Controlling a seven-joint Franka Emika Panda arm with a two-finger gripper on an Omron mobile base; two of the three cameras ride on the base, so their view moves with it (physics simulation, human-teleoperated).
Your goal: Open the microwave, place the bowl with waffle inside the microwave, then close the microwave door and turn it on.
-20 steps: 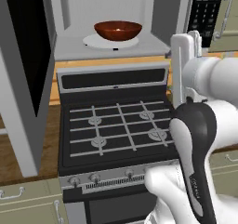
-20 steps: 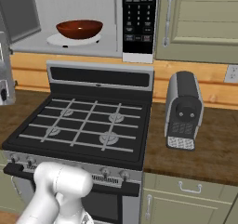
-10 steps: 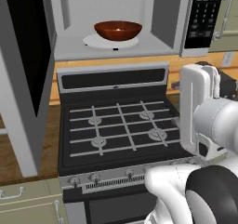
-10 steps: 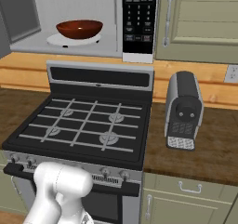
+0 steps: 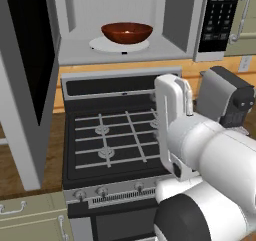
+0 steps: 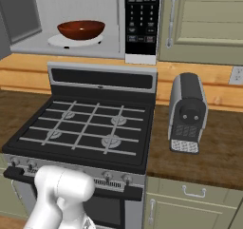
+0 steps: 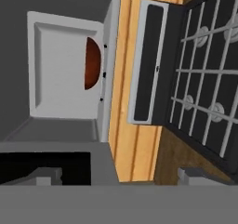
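Your tool (image 7: 119, 174) is spread wide, holding nothing. The bowl (image 5: 126, 32) sits inside the microwave (image 5: 125, 50); swing behind the microwave door (image 5: 27, 80) and push evenly near its handle edge.

Home kitchen: gas stove (image 6: 90, 128), microwave (image 6: 137, 23), beige cabinets (image 6: 204, 23), wooden counter (image 6: 218, 152)

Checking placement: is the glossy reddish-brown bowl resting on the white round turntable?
Touching: right base view shows the reddish-brown bowl sitting directly on the white turntable.
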